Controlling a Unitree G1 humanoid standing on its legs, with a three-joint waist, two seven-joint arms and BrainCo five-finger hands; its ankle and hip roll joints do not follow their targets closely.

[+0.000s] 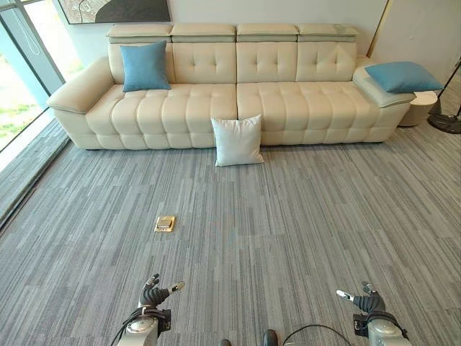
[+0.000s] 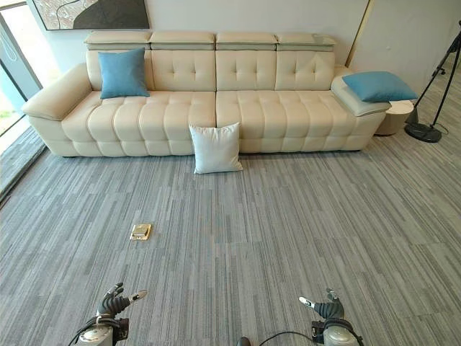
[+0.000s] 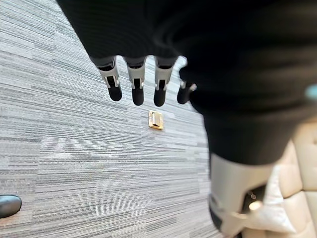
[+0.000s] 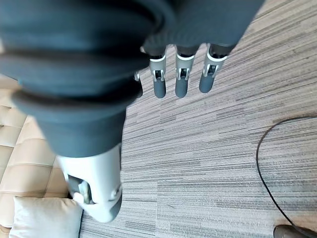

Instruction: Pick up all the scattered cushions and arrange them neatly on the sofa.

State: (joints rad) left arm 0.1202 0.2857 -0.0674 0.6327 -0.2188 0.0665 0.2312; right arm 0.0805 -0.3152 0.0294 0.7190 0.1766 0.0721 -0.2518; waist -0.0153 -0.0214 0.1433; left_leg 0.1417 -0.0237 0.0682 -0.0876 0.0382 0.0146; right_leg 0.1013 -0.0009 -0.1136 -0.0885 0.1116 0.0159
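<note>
A white cushion [image 1: 238, 140] stands on the carpet, leaning against the front of the cream sofa [image 1: 302, 101] near its middle. One blue cushion [image 1: 145, 65] rests upright against the sofa's left backrest. Another blue cushion [image 1: 402, 76] lies flat on the right armrest. My left hand [image 1: 153, 294] and right hand [image 1: 367, 301] hang low at the near edge, far from the sofa, both open and empty. The left wrist view shows relaxed fingers [image 3: 136, 87] over bare carpet, and the right wrist view shows straight fingers [image 4: 181, 79] with the white cushion [image 4: 44, 218] beyond.
A brass floor socket [image 1: 165, 223] sits in the carpet ahead of my left hand. A round side table [image 1: 421, 108] and a stand's dark base [image 1: 446, 122] are beside the sofa's right end. Tall windows run along the left wall.
</note>
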